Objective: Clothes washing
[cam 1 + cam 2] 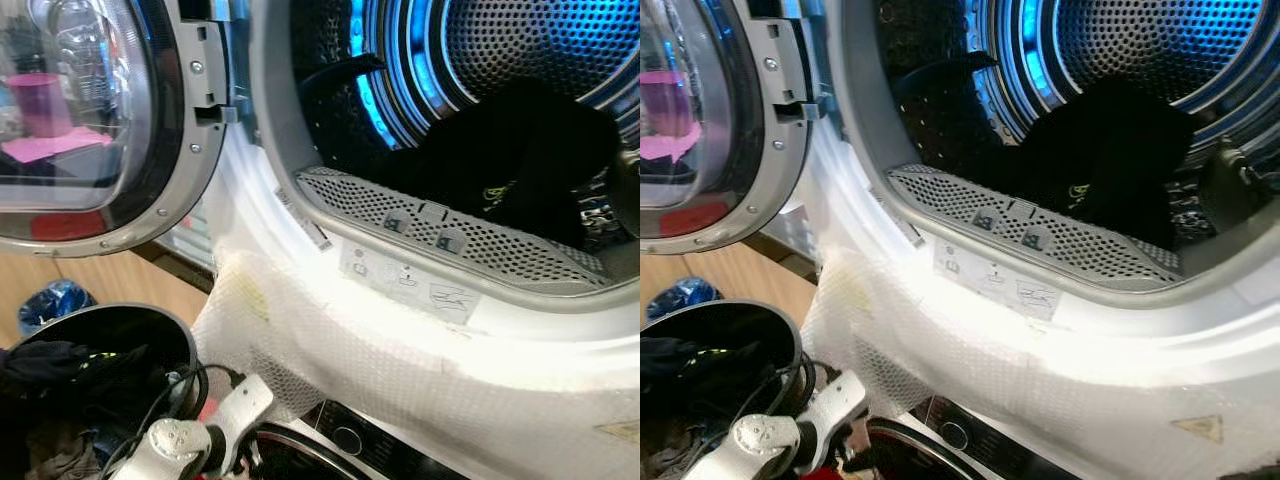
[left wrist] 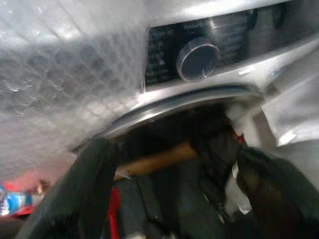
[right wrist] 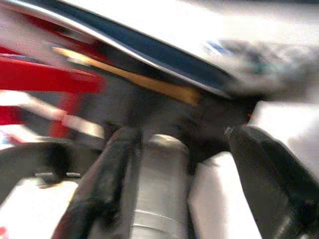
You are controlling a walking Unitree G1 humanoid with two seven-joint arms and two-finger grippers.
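1. Left eye view: my left hand (image 2: 169, 189) hangs spread and empty beside the basket (image 1: 150, 325) of dark clothes (image 1: 45, 365).
2. Dark laundry (image 1: 510, 150) lies inside the drum (image 1: 540, 45), near its front rim.
3. My right hand (image 3: 174, 174) is spread too; I fear snagging the bubble wrap (image 1: 380, 350).

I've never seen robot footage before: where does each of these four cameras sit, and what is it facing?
Left eye, on the head: faces down into the open drum with dark clothes; silver left arm shows.
Right eye: beside it, same scene, shifted.
Left wrist: looks along the left tool at the round black control dial.
Right wrist: blurred; right tool.
Both eyes share the round glass door.
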